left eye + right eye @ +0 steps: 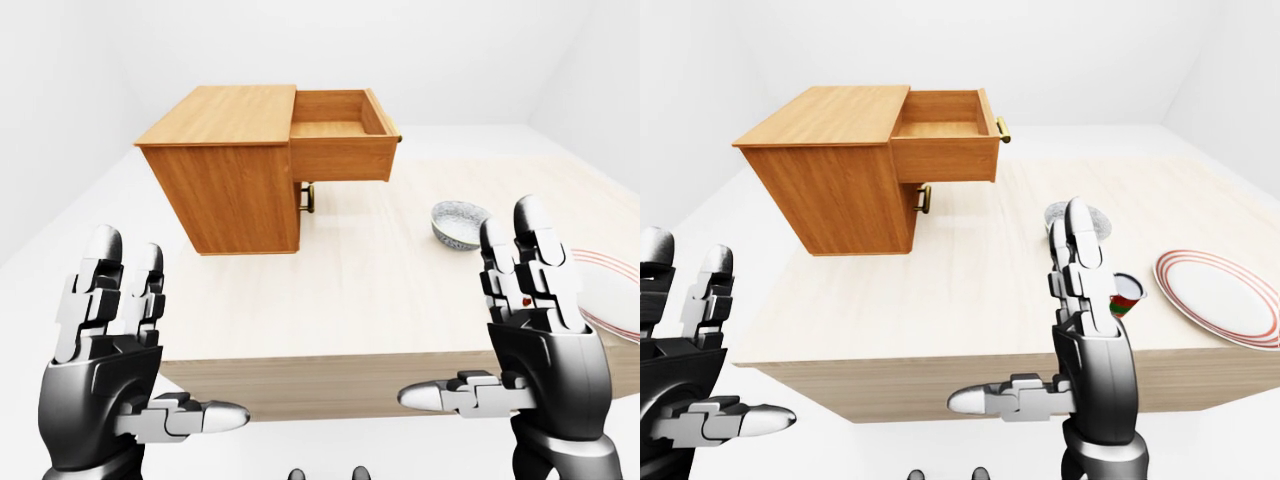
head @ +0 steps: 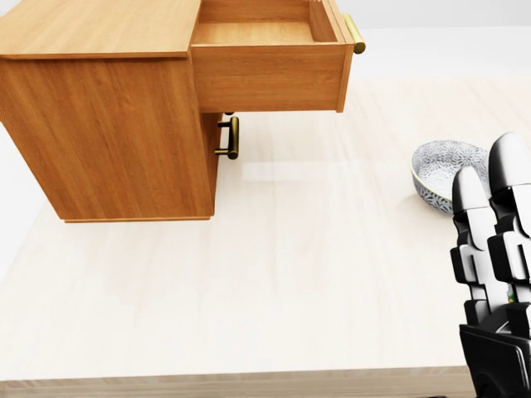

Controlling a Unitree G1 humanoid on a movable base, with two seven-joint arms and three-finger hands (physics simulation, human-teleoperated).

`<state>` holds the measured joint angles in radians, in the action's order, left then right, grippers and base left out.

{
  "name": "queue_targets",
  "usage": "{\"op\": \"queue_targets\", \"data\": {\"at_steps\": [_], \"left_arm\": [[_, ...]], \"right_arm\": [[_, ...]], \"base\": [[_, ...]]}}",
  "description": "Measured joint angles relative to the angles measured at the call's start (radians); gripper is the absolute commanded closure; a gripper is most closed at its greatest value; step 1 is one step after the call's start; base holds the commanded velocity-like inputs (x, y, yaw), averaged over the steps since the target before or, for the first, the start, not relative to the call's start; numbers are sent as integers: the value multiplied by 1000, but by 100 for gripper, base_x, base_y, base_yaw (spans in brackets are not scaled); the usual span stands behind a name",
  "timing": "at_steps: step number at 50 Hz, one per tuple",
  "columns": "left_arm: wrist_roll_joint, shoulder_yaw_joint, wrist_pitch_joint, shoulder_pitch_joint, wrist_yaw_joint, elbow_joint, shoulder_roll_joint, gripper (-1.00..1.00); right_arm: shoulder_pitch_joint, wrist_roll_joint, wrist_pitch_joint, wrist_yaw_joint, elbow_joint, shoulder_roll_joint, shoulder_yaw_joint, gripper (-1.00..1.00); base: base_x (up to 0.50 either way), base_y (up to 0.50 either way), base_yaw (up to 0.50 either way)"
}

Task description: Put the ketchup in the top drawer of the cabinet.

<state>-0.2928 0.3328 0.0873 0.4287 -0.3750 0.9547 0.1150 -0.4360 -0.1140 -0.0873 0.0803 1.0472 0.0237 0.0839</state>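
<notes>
Top drawer: pulled well out of the cabinet, its inside bare, so it looks ready to take the bottle from above
Ketchup: only a sliver of red and green with a pale cap shows past the right robot hand in the right-eye view, on the worktop between bowl and plate (identity is my guess)
Right robot hand: fingers straight, thumb out sideways, spread wide, holding nothing, raised near the bottle, probably lining up a reach
Left robot hand: likewise spread and empty, low left, clear of the work
Lower drawer handle: under the open drawer, closed
</notes>
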Motion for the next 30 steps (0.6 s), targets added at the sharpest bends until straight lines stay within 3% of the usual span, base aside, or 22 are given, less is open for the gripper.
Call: {"op": "queue_targets", "data": {"at_steps": [12, 30], "left_arm": [[4, -3, 0, -3, 4, -9, -5, -100], [2, -6, 0, 3, 3, -5, -3, -100]], "right_arm": [[15, 49, 0, -5, 0, -19, -32, -100], [4, 111, 0, 10, 0, -37, -84, -100]], "base": [[2, 8, 0], [50, -14, 0]]}}
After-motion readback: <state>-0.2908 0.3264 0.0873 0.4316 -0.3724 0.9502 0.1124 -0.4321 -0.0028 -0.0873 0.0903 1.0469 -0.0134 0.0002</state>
